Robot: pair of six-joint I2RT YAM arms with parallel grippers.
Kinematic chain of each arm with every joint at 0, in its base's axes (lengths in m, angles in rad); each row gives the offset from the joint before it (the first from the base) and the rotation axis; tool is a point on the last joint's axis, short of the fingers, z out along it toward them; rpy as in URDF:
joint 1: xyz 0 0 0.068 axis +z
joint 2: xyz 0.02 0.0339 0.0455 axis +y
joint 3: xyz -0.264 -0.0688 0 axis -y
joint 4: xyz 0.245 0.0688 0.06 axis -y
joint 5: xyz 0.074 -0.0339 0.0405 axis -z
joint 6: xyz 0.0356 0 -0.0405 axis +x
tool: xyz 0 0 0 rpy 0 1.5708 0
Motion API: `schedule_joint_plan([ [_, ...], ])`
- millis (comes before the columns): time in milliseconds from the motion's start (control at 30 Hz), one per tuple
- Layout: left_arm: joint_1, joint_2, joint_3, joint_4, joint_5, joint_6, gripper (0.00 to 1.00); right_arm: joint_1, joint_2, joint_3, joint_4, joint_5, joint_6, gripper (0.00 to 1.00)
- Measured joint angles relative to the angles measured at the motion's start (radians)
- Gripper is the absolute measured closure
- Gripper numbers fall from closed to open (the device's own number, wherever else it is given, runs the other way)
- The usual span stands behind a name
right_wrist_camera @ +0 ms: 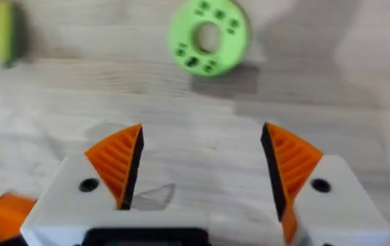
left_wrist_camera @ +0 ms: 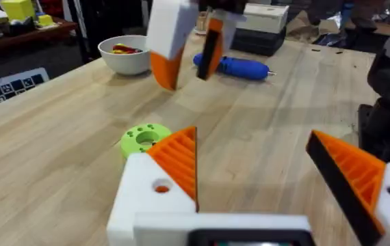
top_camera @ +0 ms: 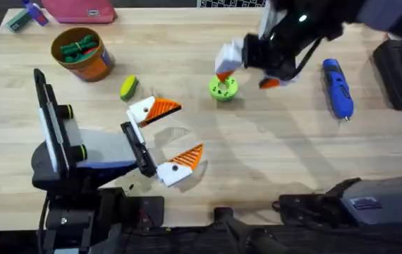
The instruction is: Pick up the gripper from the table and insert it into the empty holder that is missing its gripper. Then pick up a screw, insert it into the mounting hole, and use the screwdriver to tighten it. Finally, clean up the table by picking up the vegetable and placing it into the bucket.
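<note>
The lime-green gripper piece lies flat on the table, its central opening showing wood in the right wrist view [right_wrist_camera: 207, 37]. My right gripper [top_camera: 247, 73] moves well above the table beside it, open, with nothing between its fingers [right_wrist_camera: 202, 164]. Nearer the front edge, my left gripper [top_camera: 174, 134] stands wide open and empty, with the gripper piece a little beyond it. The yellow-green vegetable [top_camera: 129, 87] lies left of the gripper piece. The orange bucket [top_camera: 81, 53] stands at the back left. At the right lies the blue screwdriver [top_camera: 338, 87]. The screw is out of view.
The bucket holds dark green pieces. A white bowl [left_wrist_camera: 126, 55] with red and yellow bits stands beyond the gripper piece, near the screwdriver [left_wrist_camera: 232, 67]. A red case [top_camera: 81, 10] lies at the back edge and a black block [top_camera: 398, 74] at the far right.
</note>
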Motion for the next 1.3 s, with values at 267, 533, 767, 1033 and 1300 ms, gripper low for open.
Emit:
schedule_joint_plan([
  [267,0.0,0.0,0.0,0.0,0.0,0.0,0.015,0.062,0.113,0.091,-0.078,0.134,0.158,0.054],
  [533,0.0,0.0,0.0,0.0,0.0,0.0,0.015,0.117,0.198,0.173,-0.064,0.151,0.21,0.054],
  [767,0.0,0.0,0.0,0.0,0.0,0.0,0.015,0.119,0.258,0.173,-0.04,0.162,0.281,0.071],
  [1033,0.0,0.0,0.0,0.0,0.0,0.0,0.016,0.15,0.325,0.173,0.013,0.174,0.299,0.12],
  [1300,0.0,0.0,0.0,0.0,0.0,0.0,0.015,0.16,0.355,0.174,0.051,0.23,0.303,0.206],
])
